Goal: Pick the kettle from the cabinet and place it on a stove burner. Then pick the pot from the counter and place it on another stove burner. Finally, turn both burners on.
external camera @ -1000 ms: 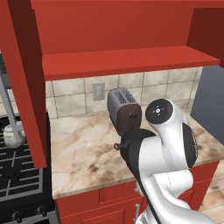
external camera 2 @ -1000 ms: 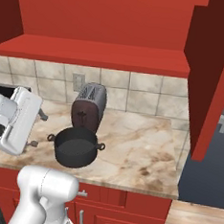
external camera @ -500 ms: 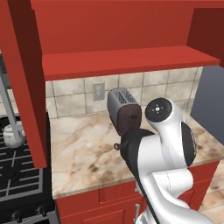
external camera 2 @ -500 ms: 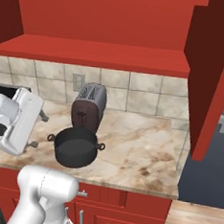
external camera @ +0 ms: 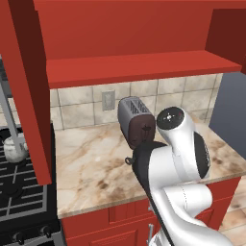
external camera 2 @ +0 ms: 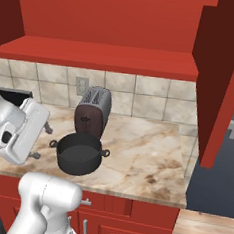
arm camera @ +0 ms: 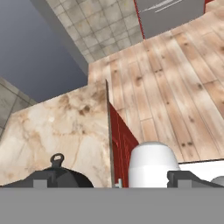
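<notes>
The dark round pot [external camera 2: 79,153] sits on the marbled counter [external camera 2: 140,156] in front of the toaster. My gripper [external camera 2: 42,142] hovers just left of it with its jaws wide open and nothing between them. In the hand view the pot's rim and one loop handle [arm camera: 57,161] show at the lower left, near one dark fingertip [arm camera: 41,180]. The silvery kettle [external camera: 13,149] stands on the black stove grate [external camera: 21,192] at the far left, partly hidden by the cabinet's open red door [external camera: 26,91]. My arm covers most of the pot in the left base view.
A chrome and dark-red toaster [external camera: 137,122] stands against the tiled wall behind the pot. The red cabinet shelf [external camera 2: 104,55] hangs above the counter. A second open red door [external camera 2: 223,78] and a dark grey appliance side lie to the right.
The arm has shifted only slightly, the hand easing a little toward the pot. The jaws have stayed open and the pot and kettle have not moved.
</notes>
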